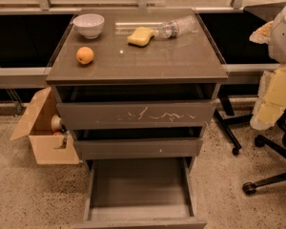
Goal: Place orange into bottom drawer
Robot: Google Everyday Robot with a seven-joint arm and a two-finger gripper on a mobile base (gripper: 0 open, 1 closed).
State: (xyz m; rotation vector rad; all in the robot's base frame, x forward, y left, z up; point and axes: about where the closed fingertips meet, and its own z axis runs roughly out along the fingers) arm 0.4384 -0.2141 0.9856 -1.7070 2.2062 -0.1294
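Note:
The orange (85,55) sits on the left part of the grey-brown cabinet top (181,61), in front of a white bowl (89,25). The bottom drawer (139,213) is pulled fully out at floor level, and its plain grey inside holds nothing. The scratched top drawer (136,115) and the narrow middle drawer (138,148) stand slightly out. My gripper (264,32) is at the right edge of the view on the white arm (283,27). It is well above the level of the cabinet top, off to its right, and far from the orange.
A yellow sponge (140,36) and a clear plastic bottle (175,27) lying on its side are at the back of the cabinet top. An open cardboard box (45,137) stands on the floor to the left. Office chair legs and wheels (250,187) are on the right.

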